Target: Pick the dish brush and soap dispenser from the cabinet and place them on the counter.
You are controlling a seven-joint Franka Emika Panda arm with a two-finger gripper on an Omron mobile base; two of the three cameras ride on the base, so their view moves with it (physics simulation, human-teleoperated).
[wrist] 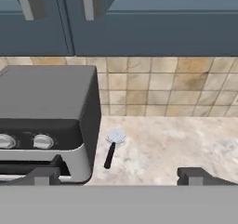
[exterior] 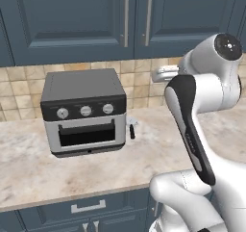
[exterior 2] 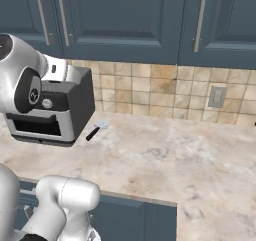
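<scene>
The dark blue-grey cabinet [exterior: 72, 19] [exterior 2: 125, 15] [wrist: 162, 28] hangs above the counter with its panelled doors closed. The dish brush and the soap dispenser are hidden. The beige marbled counter [exterior: 29, 163] [exterior 2: 175, 155] [wrist: 176, 144] runs below the tiled backsplash. My gripper [wrist: 120, 176] is open, its two dark fingertips [wrist: 44, 174] spread wide with nothing between them. It hovers in the air, level with the toaster oven's top and facing the backsplash below the cabinet doors.
A black and silver toaster oven [exterior: 84, 110] [exterior 2: 65, 110] [wrist: 46, 107] stands on the counter at the left. A small white item with a short black handle [exterior: 130, 128] [exterior 2: 96, 129] [wrist: 112, 146] lies beside it. Long silver bar handles [exterior: 126, 14] [exterior 2: 200, 20] run down the doors. A wall outlet [exterior 2: 217, 96] sits on the backsplash.
</scene>
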